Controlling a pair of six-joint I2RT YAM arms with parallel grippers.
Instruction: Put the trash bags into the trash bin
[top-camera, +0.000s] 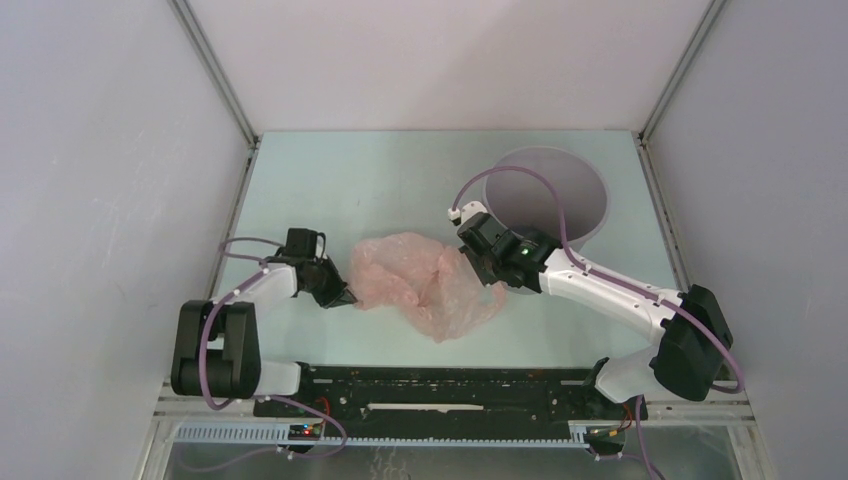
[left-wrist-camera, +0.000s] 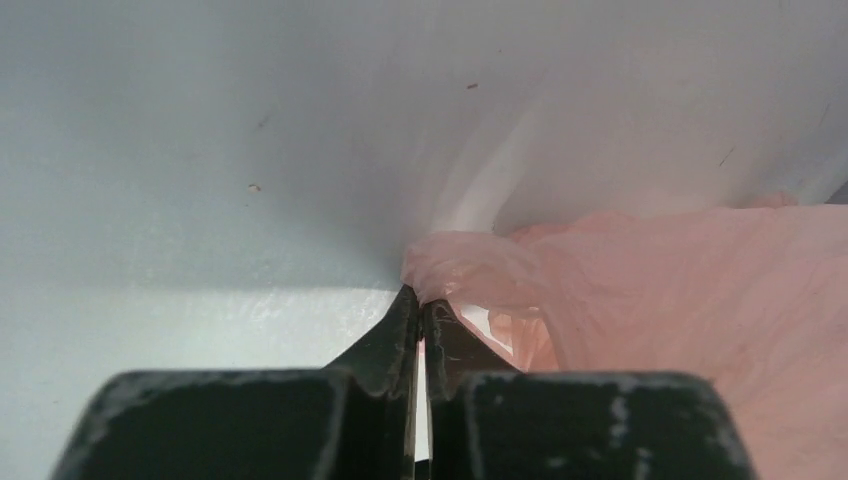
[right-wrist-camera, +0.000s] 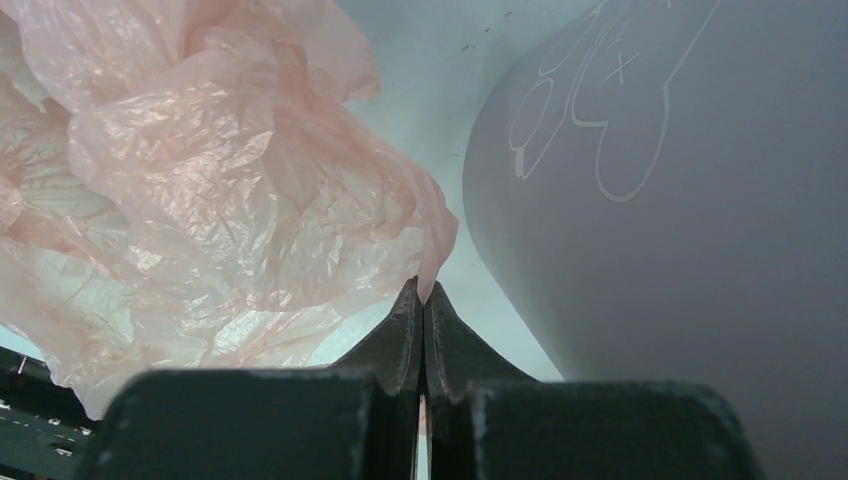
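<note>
We have the thin, wrinkled, translucent pale-pink plastic film bag (top-camera: 420, 280) lying crumpled on the pale green tabletop (top-camera: 330, 180), just to the near-left of the plain grey round plastic bin (top-camera: 590, 225), not yet inside it. The left gripper (top-camera: 340, 297) nips the bag's edge farthest from the bin, and the right gripper (top-camera: 478, 262) nips the edge nearest the bin's wall. To do this step well, we judge that both arms should lift together so the slack film clears the bin's rim. The right arm should lead over the opening and the left follow, because so soft a film could drape over the rim or slip from so small a bite. The overhead view gives us the layout, but the right arm hides its fingertips there. The left wrist view shows its jaws pressed together with a fold of the bag (left-wrist-camera: 680, 290) caught at the tips (left-wrist-camera: 418, 305). The right wrist view shows the same pinch on a corner of film (right-wrist-camera: 200, 180) at its tips (right-wrist-camera: 424, 295). Only this view shows a white line drawing on the bin's outer wall (right-wrist-camera: 680, 250) close beside them.
</note>
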